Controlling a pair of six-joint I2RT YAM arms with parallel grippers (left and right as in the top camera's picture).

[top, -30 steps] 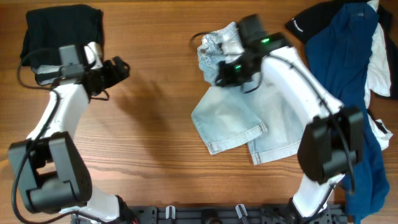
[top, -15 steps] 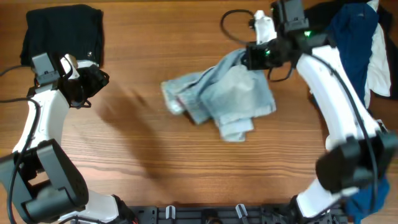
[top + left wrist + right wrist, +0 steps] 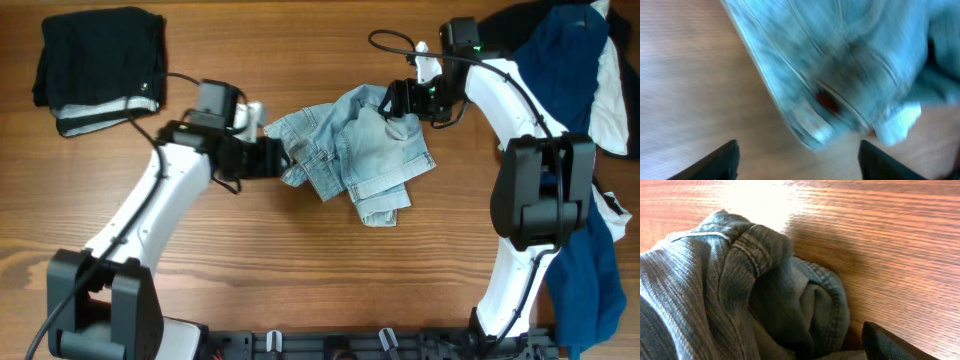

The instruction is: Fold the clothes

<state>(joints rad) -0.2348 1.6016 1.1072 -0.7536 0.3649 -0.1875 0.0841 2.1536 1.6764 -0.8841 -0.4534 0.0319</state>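
The light-blue denim shorts (image 3: pixel 355 150) lie crumpled in a heap at mid-table. My left gripper (image 3: pixel 278 160) sits at their left edge. In the left wrist view its fingertips (image 3: pixel 722 161) stand wide apart and open over bare wood, with the blurred denim (image 3: pixel 840 75) just ahead of them. My right gripper (image 3: pixel 396 103) is at the heap's upper right and is open. Only one of its fingers (image 3: pixel 890 342) shows, just beside a loose denim fold (image 3: pixel 755 290). Neither gripper holds anything.
A folded black garment (image 3: pixel 100 55) with a white edge lies at the back left. A pile of navy-blue (image 3: pixel 560 90), white (image 3: pixel 612 100) and black (image 3: pixel 500 35) clothes fills the right side. The arm bases stand along the front edge.
My left arm swung right, from near the black garment to the shorts' left edge. My right gripper opened and let go of the shorts, which now lie more bunched up.
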